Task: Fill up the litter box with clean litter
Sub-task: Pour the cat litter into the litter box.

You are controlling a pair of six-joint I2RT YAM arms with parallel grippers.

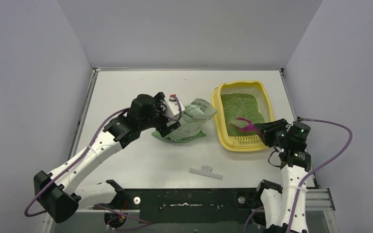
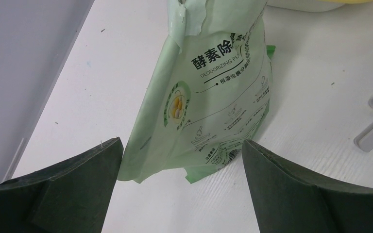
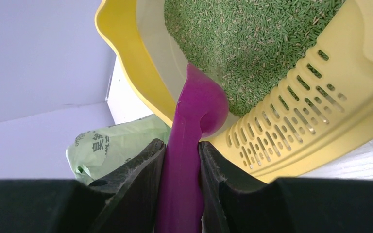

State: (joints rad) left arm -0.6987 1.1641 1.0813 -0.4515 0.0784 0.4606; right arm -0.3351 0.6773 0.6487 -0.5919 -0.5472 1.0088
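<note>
**Scoop in litter box: spill risk**

The right hand is pinching the magenta scoop over clean litter lying in the yellow litter box. The left hand is gaping wide, facing the green bag. A hard sweep risks flinging granules over the rim.

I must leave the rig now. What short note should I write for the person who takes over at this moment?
Left gripper: open, the green litter bag beyond its fingertips, not gripped.
Right gripper: shut on the magenta scoop, its bowl inside the litter box at the grille end.
Bag: on the table, left of the box, top torn open.
Done: green litter covers most of the box floor.
Left: probably level the litter, then put the scoop down.
</note>
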